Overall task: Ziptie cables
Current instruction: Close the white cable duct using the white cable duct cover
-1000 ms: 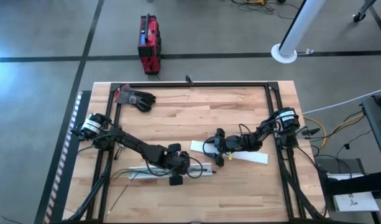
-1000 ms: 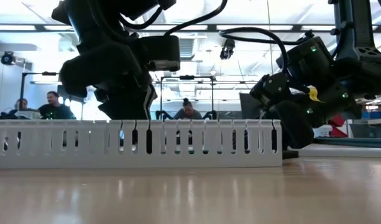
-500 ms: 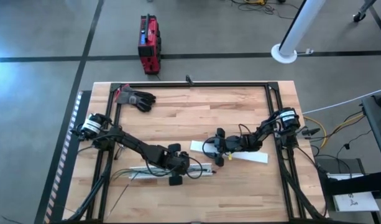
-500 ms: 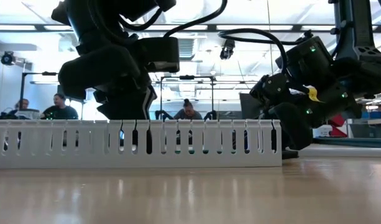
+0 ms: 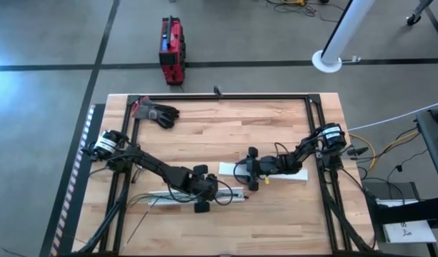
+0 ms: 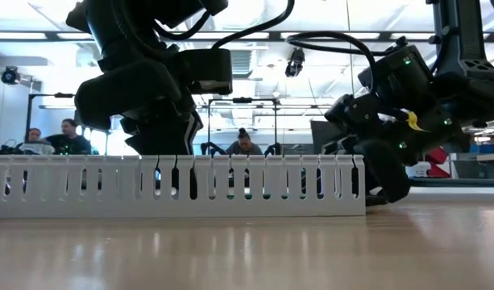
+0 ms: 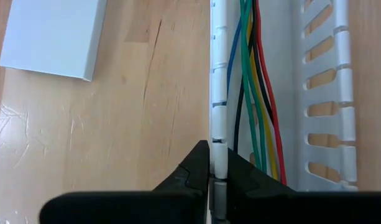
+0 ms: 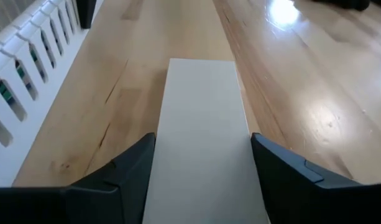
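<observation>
A: Left hand (image 7: 216,180)?
B: Pinched tight on one side wall of the white slotted channel (image 7: 219,93), near the desk's (image 5: 204,135) middle.

A: Cables (image 7: 255,87)?
B: Inside that channel, running lengthwise: green, blue, yellow, black, red.

A: Right hand (image 8: 201,180)?
B: Spread wide, a finger either side of the flat white lid (image 8: 202,124), which lies on the desk just beside the channel.

A: Else?
B: Black glove (image 5: 158,113) at the far left corner.
</observation>
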`<action>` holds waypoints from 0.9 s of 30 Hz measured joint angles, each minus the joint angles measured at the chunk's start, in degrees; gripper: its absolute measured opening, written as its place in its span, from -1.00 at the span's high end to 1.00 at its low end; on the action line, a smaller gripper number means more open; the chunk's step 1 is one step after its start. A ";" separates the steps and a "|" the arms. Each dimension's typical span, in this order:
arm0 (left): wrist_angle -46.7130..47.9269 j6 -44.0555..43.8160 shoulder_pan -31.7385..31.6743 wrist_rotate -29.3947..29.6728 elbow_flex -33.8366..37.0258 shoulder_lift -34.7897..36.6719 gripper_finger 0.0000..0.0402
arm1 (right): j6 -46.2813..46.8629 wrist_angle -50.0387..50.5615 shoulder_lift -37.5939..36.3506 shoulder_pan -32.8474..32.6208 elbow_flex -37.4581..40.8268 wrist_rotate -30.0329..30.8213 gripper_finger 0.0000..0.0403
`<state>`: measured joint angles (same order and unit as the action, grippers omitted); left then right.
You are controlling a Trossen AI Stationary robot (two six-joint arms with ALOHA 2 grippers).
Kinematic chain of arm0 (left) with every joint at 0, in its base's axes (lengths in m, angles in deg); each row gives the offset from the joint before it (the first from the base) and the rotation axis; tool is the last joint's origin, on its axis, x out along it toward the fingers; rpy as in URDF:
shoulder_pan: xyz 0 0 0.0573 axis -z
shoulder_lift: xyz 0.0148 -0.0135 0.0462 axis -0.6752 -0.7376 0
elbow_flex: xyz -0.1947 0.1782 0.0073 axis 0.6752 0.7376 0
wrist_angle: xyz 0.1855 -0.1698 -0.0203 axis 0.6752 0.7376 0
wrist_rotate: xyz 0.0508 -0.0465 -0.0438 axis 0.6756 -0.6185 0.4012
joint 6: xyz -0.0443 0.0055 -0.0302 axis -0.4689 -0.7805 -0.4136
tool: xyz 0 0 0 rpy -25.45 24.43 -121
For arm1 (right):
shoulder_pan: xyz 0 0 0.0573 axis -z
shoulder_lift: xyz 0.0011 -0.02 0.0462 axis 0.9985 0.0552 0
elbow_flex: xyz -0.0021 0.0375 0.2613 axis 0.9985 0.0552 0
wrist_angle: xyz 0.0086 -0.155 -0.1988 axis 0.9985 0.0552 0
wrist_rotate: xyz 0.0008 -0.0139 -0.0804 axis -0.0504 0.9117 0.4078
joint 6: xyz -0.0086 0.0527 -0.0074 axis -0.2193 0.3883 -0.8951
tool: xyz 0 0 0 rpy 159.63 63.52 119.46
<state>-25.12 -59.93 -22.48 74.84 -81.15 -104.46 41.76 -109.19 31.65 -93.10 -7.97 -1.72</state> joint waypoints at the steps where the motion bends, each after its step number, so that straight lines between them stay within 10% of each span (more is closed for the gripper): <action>1: 0.00 0.00 0.00 0.01 0.00 0.00 0.99 | -0.63 0.45 -0.93 -0.01 0.00 0.05 -0.09; 16: -0.30 -5.52 -0.18 2.31 1.80 -0.10 0.99 | -2.83 20.96 -27.48 -3.39 0.04 -0.86 -0.09; 27: -2.36 -4.91 -0.48 2.78 2.41 -0.22 0.99 | -2.71 20.76 -22.03 -14.07 -5.30 -3.74 -0.09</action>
<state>-27.48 -64.84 -22.97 77.62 -78.74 -104.67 39.06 -88.43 9.62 -107.17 -13.27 -5.46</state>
